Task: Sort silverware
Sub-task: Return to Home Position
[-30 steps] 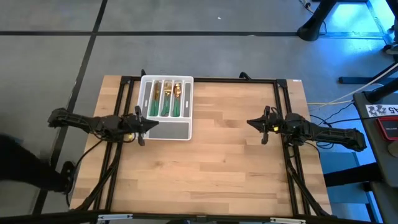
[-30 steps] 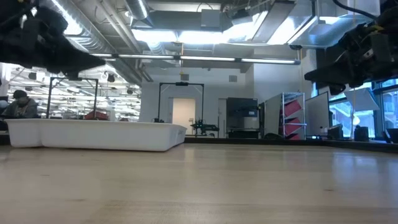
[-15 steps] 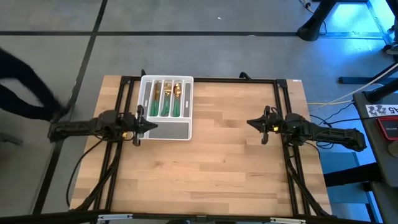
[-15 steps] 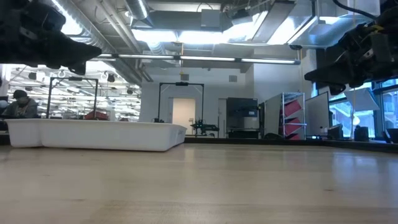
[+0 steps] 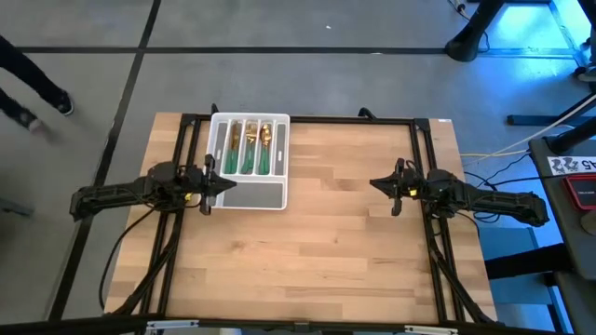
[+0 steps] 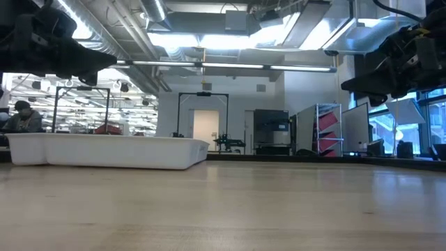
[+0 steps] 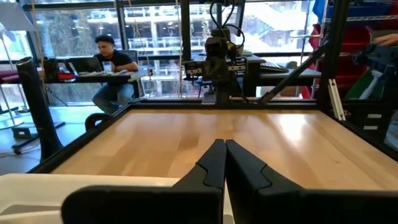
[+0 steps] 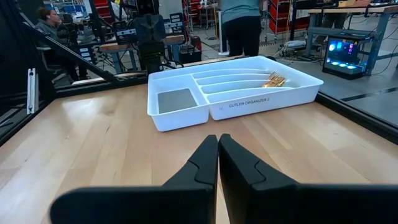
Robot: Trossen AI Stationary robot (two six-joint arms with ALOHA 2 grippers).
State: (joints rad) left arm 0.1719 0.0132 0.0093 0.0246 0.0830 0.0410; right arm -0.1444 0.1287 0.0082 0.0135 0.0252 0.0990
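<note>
**Light check: even overhead, two views backlit**

High view: the table (image 5: 326,251) is evenly lit around the white tray (image 5: 256,195), with only soft, short shadows beside it. The silverware (image 5: 250,147) heads glint gold inside it. There is a blue glow (image 5: 526,28) on the floor far right of the tray. A person's legs (image 5: 28,74) far left of the tray are smeared by motion.

Low view: the ceiling lights (image 6: 230,42) above the tray blow out. My left arm (image 6: 49,49) and right arm (image 6: 401,63) go to silhouette.

Left wrist view: bright windows (image 7: 149,43) beyond the tray; my left gripper (image 7: 224,146) reads near black.
</note>
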